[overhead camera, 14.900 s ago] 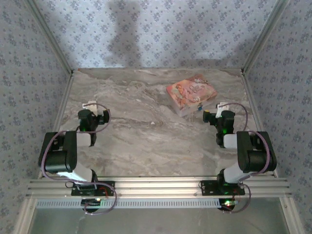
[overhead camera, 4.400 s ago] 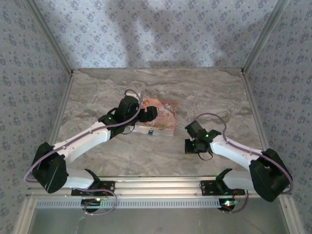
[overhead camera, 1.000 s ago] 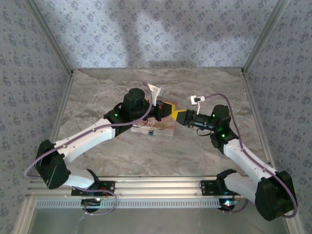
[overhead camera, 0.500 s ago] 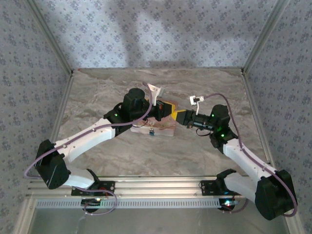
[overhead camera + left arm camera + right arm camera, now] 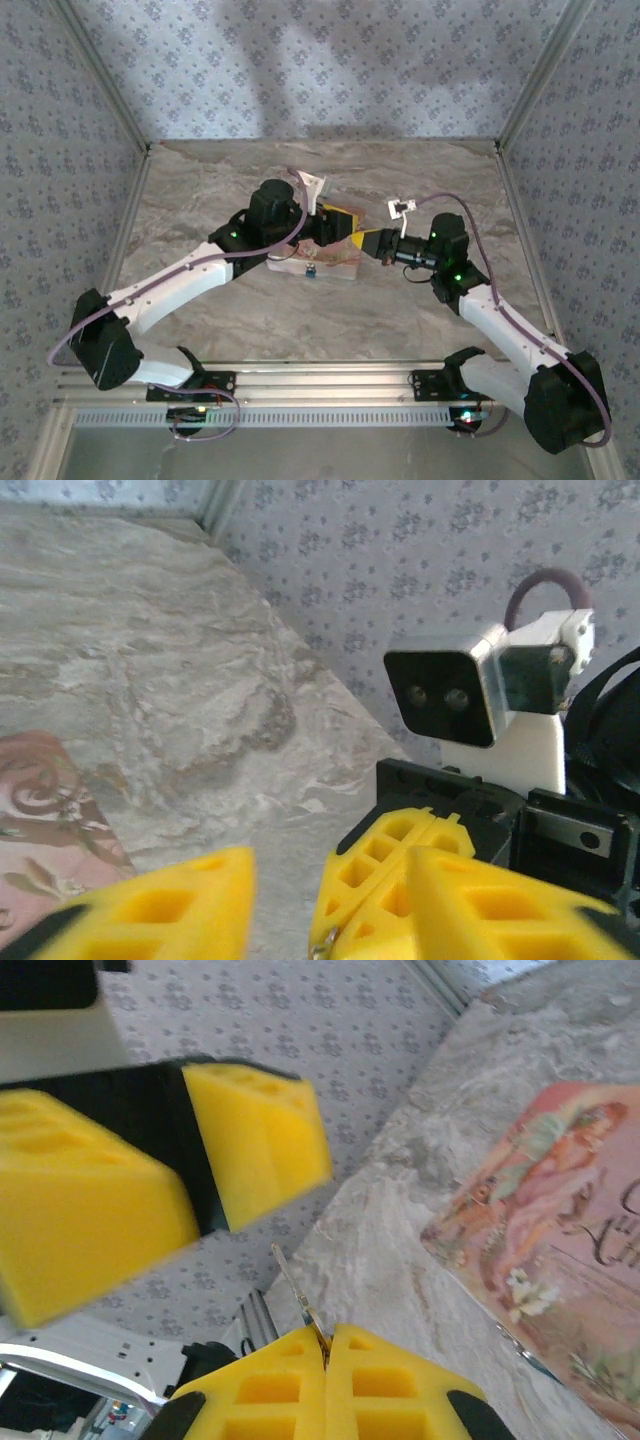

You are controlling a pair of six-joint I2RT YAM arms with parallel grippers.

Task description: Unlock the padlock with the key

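Landmark: flat pink-orange illustrated box point(image 5: 338, 264), lying approx. mid grey marbled table point(image 5: 200, 190).

Tiny blue padlock w/ silvery shackle point(image 5: 311, 271): at near edge of box, toward its middle. Can't tell if it rests on box or on table beside it. No pincer touching it.

L pincer point(image 5: 338, 225): above box's far edge, off the table. Yellow foam fingers apart, bare table showing through the gap in L wrist view. Open, nothing gripped. L forearm crosses over left part of box.

R pincer point(image 5: 372, 243): just beyond box's right end, also off the table, tips pointing toward L pincer. The two are near, not touching as far as top view shows. R fingers pressed together on a thin silvery key point(image 5: 297, 1300). Blade sticks out past the fingertips, tilted, aimed roughly at L pincer's fingers. In R wrist view, box sits right of key, well apart from it.

Key to padlock: apart, no contact. Shackle state too small to read.
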